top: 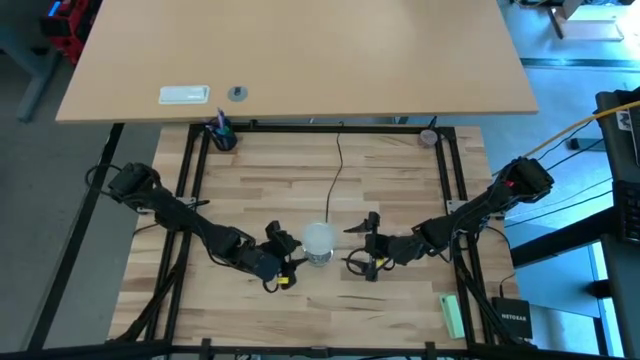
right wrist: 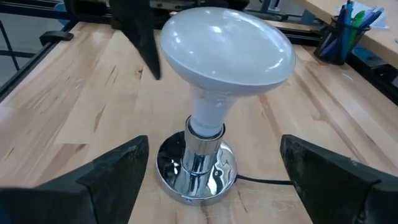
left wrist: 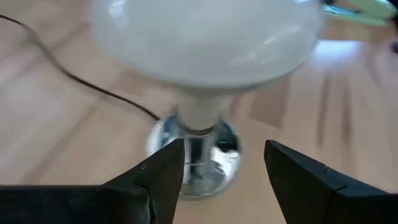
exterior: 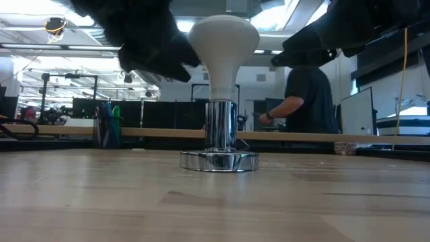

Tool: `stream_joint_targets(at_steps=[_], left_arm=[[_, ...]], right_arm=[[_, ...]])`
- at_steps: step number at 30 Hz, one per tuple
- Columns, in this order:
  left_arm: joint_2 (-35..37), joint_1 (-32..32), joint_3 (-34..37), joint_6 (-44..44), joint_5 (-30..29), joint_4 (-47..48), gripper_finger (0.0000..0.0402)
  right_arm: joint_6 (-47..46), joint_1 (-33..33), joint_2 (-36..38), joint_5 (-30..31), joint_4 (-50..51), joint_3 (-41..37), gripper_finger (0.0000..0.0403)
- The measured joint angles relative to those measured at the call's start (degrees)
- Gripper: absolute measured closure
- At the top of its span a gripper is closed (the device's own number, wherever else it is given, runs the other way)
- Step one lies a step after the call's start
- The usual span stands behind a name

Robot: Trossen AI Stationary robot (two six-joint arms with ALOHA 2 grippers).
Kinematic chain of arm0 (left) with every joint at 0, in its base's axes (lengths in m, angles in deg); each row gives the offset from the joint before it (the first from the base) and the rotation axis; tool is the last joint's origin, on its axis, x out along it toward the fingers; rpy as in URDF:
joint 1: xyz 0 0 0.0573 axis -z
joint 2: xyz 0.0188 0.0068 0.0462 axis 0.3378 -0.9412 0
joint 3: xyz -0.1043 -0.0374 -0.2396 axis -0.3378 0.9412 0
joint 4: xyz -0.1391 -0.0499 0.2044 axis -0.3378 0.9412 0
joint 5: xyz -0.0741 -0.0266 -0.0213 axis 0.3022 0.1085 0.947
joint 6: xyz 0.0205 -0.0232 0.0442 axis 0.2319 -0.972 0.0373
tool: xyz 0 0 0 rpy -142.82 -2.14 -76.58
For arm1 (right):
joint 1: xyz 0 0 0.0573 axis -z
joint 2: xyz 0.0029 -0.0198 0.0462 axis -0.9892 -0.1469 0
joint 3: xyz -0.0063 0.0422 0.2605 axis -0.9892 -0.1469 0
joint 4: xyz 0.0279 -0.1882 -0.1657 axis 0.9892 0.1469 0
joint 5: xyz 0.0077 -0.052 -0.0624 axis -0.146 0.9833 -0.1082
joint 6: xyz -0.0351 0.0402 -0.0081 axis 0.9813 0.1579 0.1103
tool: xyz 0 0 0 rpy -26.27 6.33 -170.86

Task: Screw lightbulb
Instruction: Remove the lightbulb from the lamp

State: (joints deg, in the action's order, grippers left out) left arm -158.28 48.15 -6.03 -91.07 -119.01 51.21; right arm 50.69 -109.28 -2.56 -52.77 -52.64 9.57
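- High view shows the wooden counter (top: 400, 190) carrying everything, with a black frame along its edges and a larger pale desk (top: 300, 50) beyond its far edge.
- Both dark arms reach in from the counter's left and right edges and meet near its middle.
- The lightbulb (top: 318, 238) stands upright there, its neck seated in the silver socket (exterior: 219, 141), whose round base rests flat on the counter.
- A thin black cord (top: 335, 175) runs from the socket toward the far edge.
- The left gripper (top: 283, 248) sits just beside the lightbulb on its left; in its wrist view the two fingers (left wrist: 155, 180) stand partly apart, level with the socket stem, and hold nothing.
- The right gripper (top: 366, 245) waits near the lightbulb on the other side, its fingers (right wrist: 118, 168) spread wide and empty.
- A green object (top: 453, 315) lies by the counter's near right corner.
- A pen cup (top: 221, 134) stands at the far left corner, and a small round thing (top: 428, 137) at the far right corner.
- Low view shows a person (exterior: 302, 101) in a dark shirt in the room behind.
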Motion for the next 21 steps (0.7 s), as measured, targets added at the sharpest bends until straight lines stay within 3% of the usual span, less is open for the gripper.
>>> stream_joint_targets(at_steps=[3,6,10,16,21], left_arm=[[-0.1,1.4,5.6,-1.7,-5.2,-6.5,0.0192],[-1.8,0.8,11.6,-3.2,-5.1,-21.8,0.0192],[-3.0,-0.8,14.3,3.1,-2.7,-38.7,0.0192],[-4.5,-2.9,13.0,9.9,-2.0,-38.7,0.0192],[-8.2,-3.8,10.1,10.7,-2.0,-38.8,0.0192]], right_arm=[[0.0,0.0,0.0,0.0,-0.2,0.0,0.0036],[0.0,0.5,0.0,0.2,-0.3,0.0,0.0036],[0.2,0.9,0.0,0.0,-0.2,0.0,0.0036],[1.2,0.9,0.0,0.3,-0.3,0.0,0.0036],[1.3,1.2,0.0,0.4,-0.3,0.0,0.0036]])
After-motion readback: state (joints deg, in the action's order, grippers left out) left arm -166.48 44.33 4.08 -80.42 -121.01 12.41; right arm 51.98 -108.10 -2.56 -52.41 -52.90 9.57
